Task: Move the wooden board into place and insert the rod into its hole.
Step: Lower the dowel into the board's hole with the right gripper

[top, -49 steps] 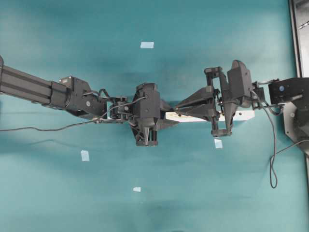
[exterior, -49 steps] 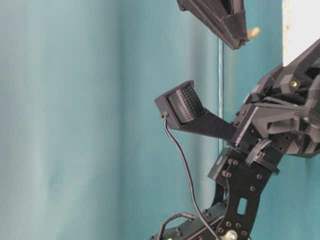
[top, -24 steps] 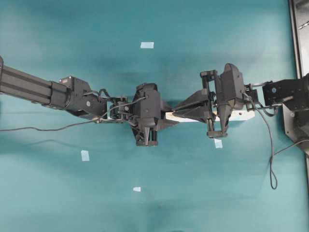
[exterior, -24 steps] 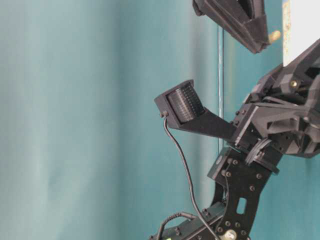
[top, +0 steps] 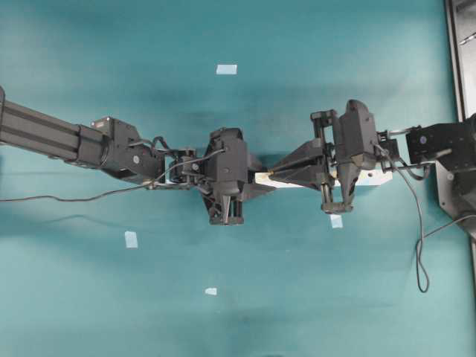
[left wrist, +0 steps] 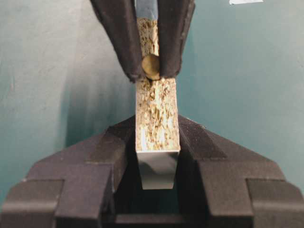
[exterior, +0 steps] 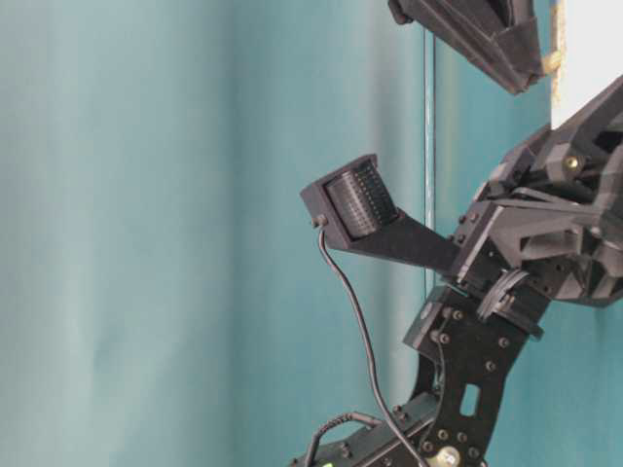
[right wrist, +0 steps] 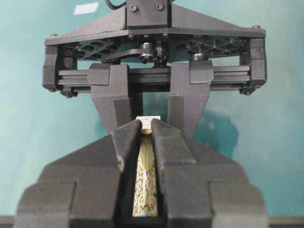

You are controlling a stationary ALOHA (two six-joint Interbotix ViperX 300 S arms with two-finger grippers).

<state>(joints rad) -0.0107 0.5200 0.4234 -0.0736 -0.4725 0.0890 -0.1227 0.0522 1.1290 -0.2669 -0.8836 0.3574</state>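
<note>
Over the teal table (top: 111, 312), the wooden board (top: 375, 178) served as the landmark: it lay level at mid-table, running left to right between the two arms. At its left end the left end effector (left wrist: 156, 156) was clamped shut on the board, whose cut end showed between the jaws in the left wrist view. Directly above the board's upper face, a short way in from that end, the right end effector (left wrist: 151, 71) was closed on the rod (left wrist: 151, 66), whose round end faced the wrist camera and hung just over the grainy surface. A blue tape patch (left wrist: 146, 8) lay farther along the board, behind the rod. The hole itself could not be made out; it was judged to lie under or just beside the rod tip. Risks, as judged: a rod slightly off the hole would butt the surface and slip or tilt in the narrow grip; downward pressure could pivot the board, held at one end only; a tilted rod could jam part-way.
</note>
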